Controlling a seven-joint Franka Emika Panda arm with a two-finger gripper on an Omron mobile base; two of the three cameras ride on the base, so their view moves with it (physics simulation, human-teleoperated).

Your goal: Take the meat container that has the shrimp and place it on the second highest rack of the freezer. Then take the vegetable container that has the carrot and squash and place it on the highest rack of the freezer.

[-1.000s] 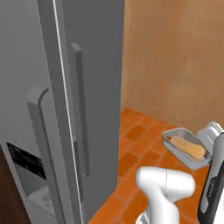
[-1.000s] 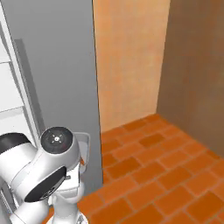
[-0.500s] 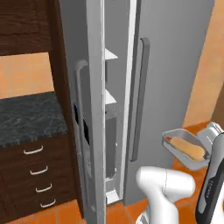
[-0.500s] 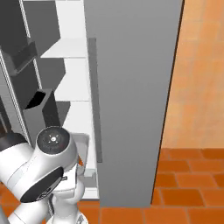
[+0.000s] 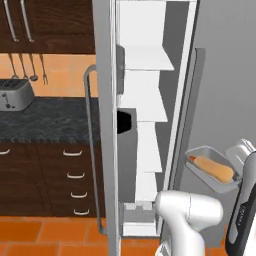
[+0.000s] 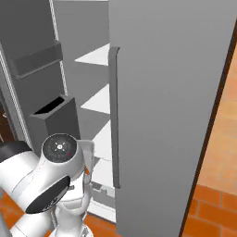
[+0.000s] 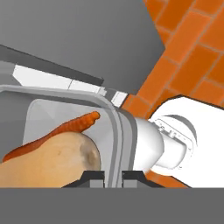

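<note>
One vegetable container (image 5: 212, 169) level, long axis toward freezer (image 5: 150, 115).

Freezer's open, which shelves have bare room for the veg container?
Every white shelf in view in the freezer looks bare: the highest rack, the second highest rack and the ones below. It is tightest at the narrow gap between the door bins and the closed door's handle.

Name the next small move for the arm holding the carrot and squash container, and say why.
Probably lift the vegetable container and swing it left toward the open freezer. The gripper is shut on its rim, but it hangs low, in front of the closed right door, well below the highest rack.
</note>
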